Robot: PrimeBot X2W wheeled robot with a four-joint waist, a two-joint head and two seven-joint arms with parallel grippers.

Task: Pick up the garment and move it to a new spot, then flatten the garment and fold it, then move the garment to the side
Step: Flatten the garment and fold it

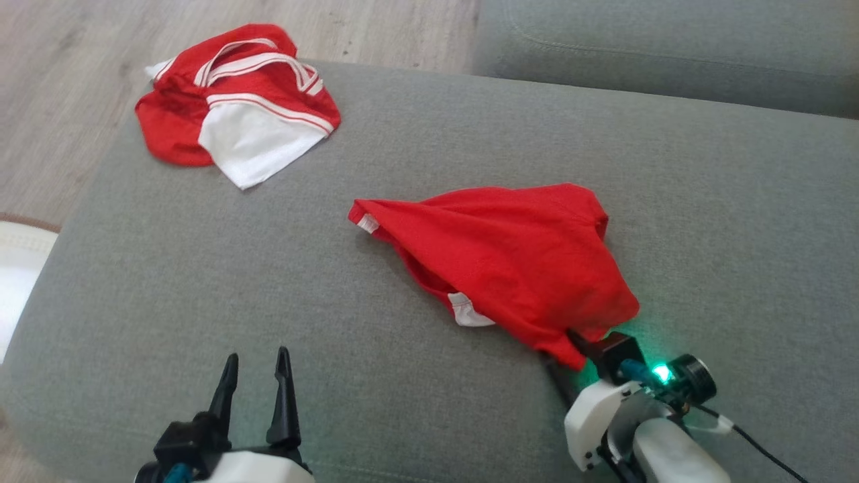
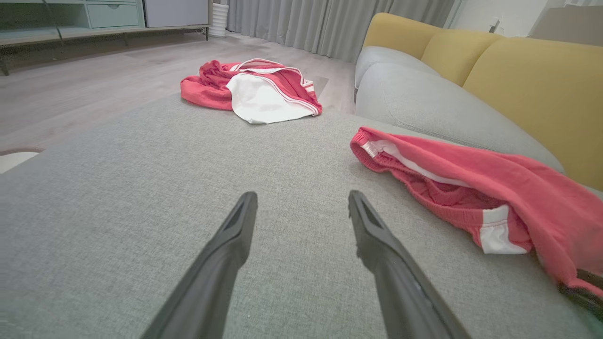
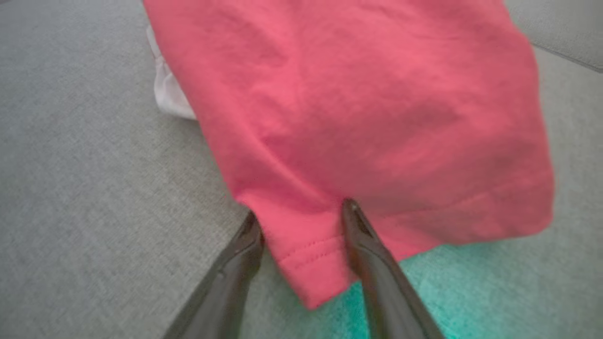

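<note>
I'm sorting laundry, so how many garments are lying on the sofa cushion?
2. A red-and-white garment lies at the far left corner of the cushion; a red garment lies nearer, its hem between the right tool's fingers. Others could hide beneath.

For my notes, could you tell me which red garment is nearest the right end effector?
The plain red garment, its hem between the fingers of the right end effector; the white-striped garment lies far off.
</note>
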